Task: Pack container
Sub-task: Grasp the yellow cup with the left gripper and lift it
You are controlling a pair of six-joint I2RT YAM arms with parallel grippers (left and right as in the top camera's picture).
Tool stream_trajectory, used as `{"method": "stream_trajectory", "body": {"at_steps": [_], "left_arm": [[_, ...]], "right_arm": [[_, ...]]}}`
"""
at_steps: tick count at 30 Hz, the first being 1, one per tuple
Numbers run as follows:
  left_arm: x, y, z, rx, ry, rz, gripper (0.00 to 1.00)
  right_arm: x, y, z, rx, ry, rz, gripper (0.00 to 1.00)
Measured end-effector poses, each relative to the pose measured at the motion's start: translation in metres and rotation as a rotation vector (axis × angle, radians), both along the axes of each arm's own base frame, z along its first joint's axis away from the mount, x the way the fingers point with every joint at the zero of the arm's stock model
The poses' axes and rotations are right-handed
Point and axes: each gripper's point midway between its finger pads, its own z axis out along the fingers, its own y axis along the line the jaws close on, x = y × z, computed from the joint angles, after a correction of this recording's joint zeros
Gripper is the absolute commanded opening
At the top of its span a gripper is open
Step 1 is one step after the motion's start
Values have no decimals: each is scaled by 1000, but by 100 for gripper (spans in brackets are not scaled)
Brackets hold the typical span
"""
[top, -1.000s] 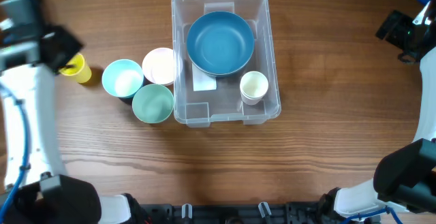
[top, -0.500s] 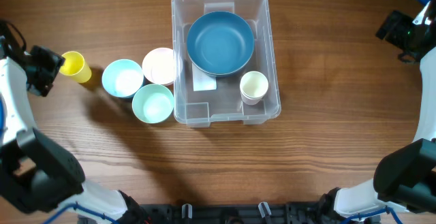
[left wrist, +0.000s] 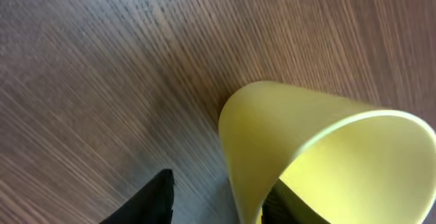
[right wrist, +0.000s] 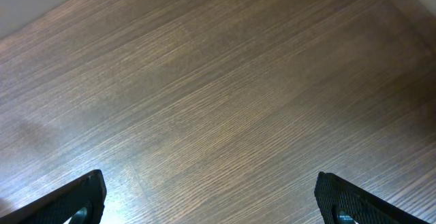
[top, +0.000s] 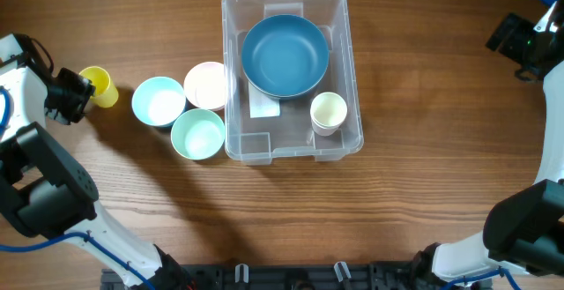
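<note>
The clear container (top: 352, 70) stands at the table's middle, holding a blue bowl (top: 285, 55) and a cream cup (top: 328, 112). A yellow cup (top: 99, 87) stands far left. My left gripper (top: 77, 91) is at that cup. In the left wrist view the left gripper (left wrist: 221, 186) is open and straddles the wall of the yellow cup (left wrist: 300, 135): one finger (left wrist: 146, 200) is outside with a gap, the other is inside the rim. My right gripper (top: 522, 41) is at the far right; in its wrist view the right gripper (right wrist: 211, 203) is open, empty, over bare wood.
A pink bowl (top: 206, 85), a light blue bowl (top: 159, 101) and a green bowl (top: 198, 134) sit together just left of the container. The left arm's base fills the lower left corner.
My left arm has swung down and in from the upper left, and its gripper has reached the yellow cup. The right arm and the other things have not moved.
</note>
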Motion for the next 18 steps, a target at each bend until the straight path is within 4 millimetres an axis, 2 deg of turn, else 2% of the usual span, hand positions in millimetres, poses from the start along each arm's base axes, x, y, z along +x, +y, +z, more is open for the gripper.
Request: {"method": "stream_trajectory", "body": {"at_steps": [3,14,16,18], "left_arm": [[1,1,0,3,-4,11,4],[-3,-3,0,1,18,-2,4],[-3,-8,7,-4,25,-11,4],[5,-13,24,3,-3,-30,4]], "right_arm": [[0,0,0,0,0,0,100],[0,0,0,0,0,0,100],[0,0,0,0,0,0,100],[0,0,0,0,0,0,100]]}}
